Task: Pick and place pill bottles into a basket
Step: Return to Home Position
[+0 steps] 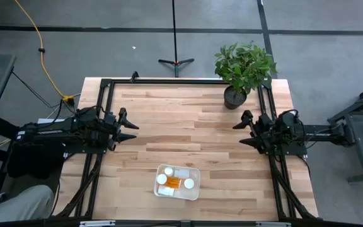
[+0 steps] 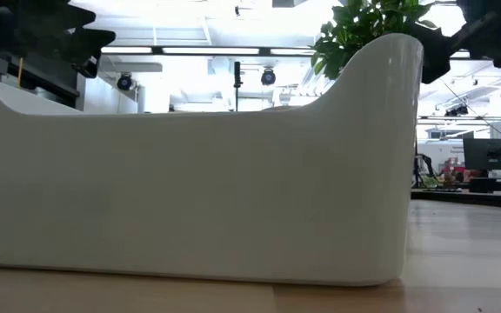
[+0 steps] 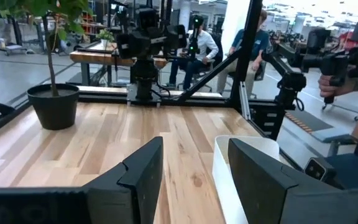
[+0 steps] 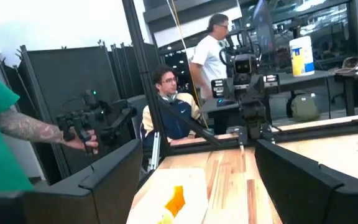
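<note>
The white basket (image 1: 178, 182) stands on the table near its front edge, a little left of centre. Several pill bottles (image 1: 172, 183) with white caps and orange bodies lie inside it. The basket's wall (image 2: 198, 191) fills the low view; it also shows in the left wrist view (image 3: 232, 168) and the right wrist view (image 4: 179, 196), where an orange bottle (image 4: 174, 200) shows inside. My left gripper (image 1: 131, 123) is open at the table's left side. My right gripper (image 1: 239, 133) is open at the right side. Both are empty and apart from the basket.
A green plant in a black pot (image 1: 235, 96) stands at the table's far right corner. Black frame rails (image 1: 169, 81) run along the table's far edge and sides. Bare wood lies between the two grippers. People sit and stand beyond the table.
</note>
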